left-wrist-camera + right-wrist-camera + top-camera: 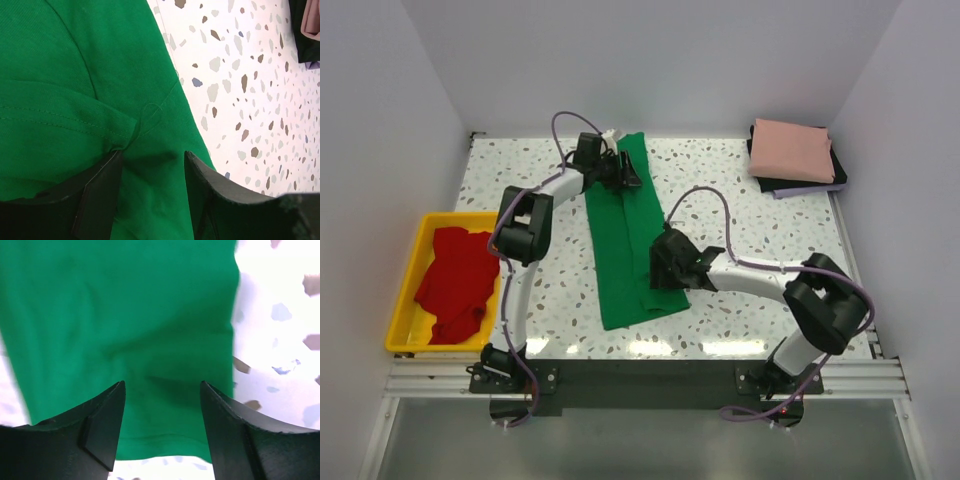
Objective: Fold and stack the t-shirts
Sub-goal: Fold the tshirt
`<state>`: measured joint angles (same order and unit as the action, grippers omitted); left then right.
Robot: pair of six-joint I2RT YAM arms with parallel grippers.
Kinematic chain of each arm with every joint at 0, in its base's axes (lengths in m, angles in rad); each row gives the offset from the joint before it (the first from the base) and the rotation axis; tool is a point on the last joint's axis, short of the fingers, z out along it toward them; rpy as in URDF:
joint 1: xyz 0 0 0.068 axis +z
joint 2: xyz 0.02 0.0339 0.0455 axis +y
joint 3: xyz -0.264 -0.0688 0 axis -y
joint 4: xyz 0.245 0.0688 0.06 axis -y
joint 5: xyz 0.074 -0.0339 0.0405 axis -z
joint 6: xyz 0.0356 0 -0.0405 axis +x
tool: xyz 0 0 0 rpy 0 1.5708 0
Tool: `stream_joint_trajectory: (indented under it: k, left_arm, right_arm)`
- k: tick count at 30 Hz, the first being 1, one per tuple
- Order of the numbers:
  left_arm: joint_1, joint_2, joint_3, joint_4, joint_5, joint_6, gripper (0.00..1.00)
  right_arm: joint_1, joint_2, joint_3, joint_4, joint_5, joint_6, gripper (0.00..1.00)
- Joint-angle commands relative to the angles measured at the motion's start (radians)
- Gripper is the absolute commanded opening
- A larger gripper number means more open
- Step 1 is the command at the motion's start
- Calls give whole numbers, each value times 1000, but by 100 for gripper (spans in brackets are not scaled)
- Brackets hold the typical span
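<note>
Just below left gripper [152, 161], green t-shirt [623, 250]

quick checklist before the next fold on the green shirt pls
1. Left end effector open, nothing pinched: ok.
2. Right end effector open over the cloth: ok.
3. Bright green soft cloth t-shirt lying as one long flat strip: ok, with a small pucker at the sleeve seam in the left wrist view.
4. Fingertips touching the cloth or just above it: cannot tell.
5. Folded salmon pink cloth shirt on the stack at the far right corner, apart from both arms: ok.
6. Red cloth shirt folded: not ok, it lies crumpled in the yellow plastic tray.
</note>
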<state>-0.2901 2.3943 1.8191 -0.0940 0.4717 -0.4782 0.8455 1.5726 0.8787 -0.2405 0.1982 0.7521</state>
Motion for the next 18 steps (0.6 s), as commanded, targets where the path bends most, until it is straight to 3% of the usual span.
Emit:
stream_joint_trajectory:
  k: [1, 7, 18]
  left_arm:
    - [12, 14, 40, 43, 28, 20, 58]
    - [12, 19, 42, 46, 36, 18, 58]
    - [12, -9, 14, 46, 41, 38, 63]
  right_arm:
    - [12, 36, -10, -34, 49, -56, 63]
    - [75, 49, -37, -132, 119, -8, 61]
    - [125, -68, -170, -192, 178, 90, 65]
